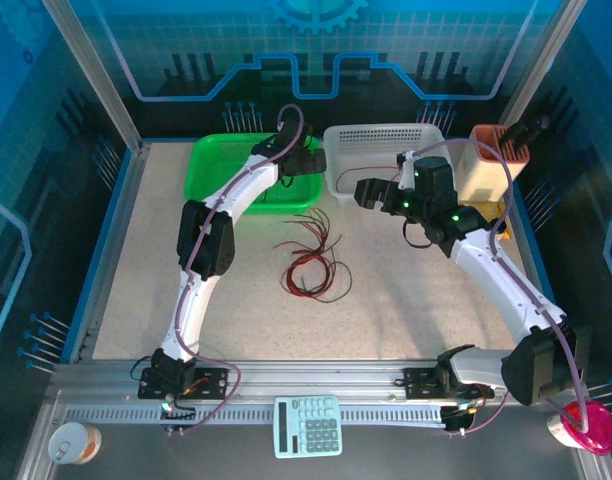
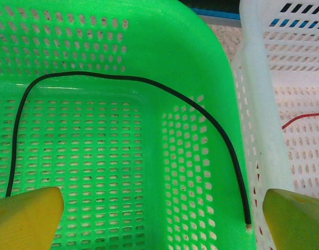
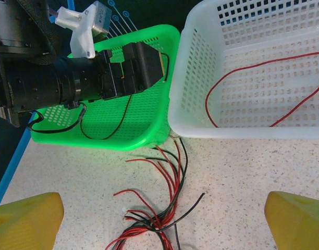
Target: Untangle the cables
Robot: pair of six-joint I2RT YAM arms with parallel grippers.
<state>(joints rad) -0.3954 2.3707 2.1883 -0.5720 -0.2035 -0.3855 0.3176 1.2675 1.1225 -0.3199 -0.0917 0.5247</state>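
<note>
A tangle of thin red and black cables [image 1: 311, 262] lies on the speckled table in front of both baskets, and in the right wrist view the tangle [image 3: 167, 208] sits just under my open right gripper [image 3: 162, 224]. That gripper [image 1: 371, 192] hovers near the white basket [image 1: 376, 150], where one red cable [image 3: 243, 78] lies. My left gripper [image 1: 308, 165] hangs open over the right end of the green basket [image 1: 221, 165]. A single black cable [image 2: 149, 86] curves across the basket floor between the yellow fingers [image 2: 24, 219], with its end near the right wall. Nothing is held.
A beige box with an orange top [image 1: 491, 160] stands at the back right. A calculator [image 1: 308, 425], a cup [image 1: 71, 443] and a pink object [image 1: 586, 425] rest by the near rail. Blue walls enclose the table [image 1: 136, 300].
</note>
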